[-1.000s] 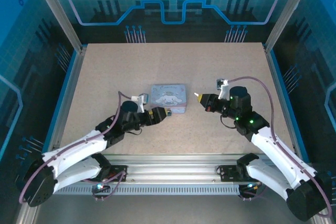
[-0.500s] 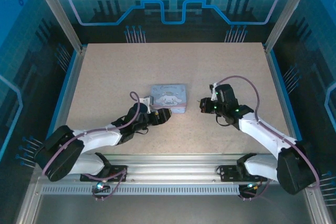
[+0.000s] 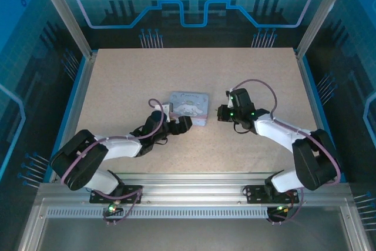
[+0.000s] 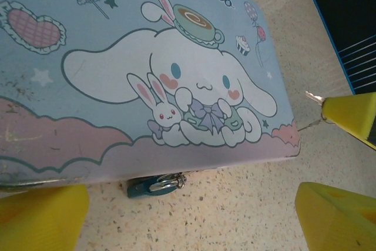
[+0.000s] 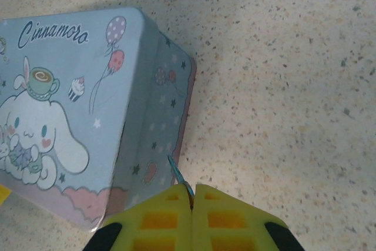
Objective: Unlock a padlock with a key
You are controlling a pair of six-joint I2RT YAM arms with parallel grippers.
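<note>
The padlock (image 4: 154,184), small, teal with a silver shackle, lies on the table against the near edge of the pale-blue cartoon tin (image 4: 147,63). My left gripper (image 4: 188,221) stands open just in front of it, with nothing between its yellow fingers (image 4: 41,216). In the top view the left gripper (image 3: 184,124) sits at the front edge of the tin (image 3: 189,107). My right gripper (image 5: 192,195) is shut on the key (image 5: 178,174), whose thin blade points at the tin's right side wall (image 5: 158,121). From above, the right gripper (image 3: 220,114) is just right of the tin.
The speckled beige table (image 3: 117,80) is bordered by blue rails and metal posts (image 3: 305,57). In the left wrist view a yellow fingertip (image 4: 352,113) of the right gripper shows beside the tin's corner.
Both arms have reached forward and lowered toward the tin. The right gripper moved down at the tin's right side with the key. The left jaws have opened wider.
</note>
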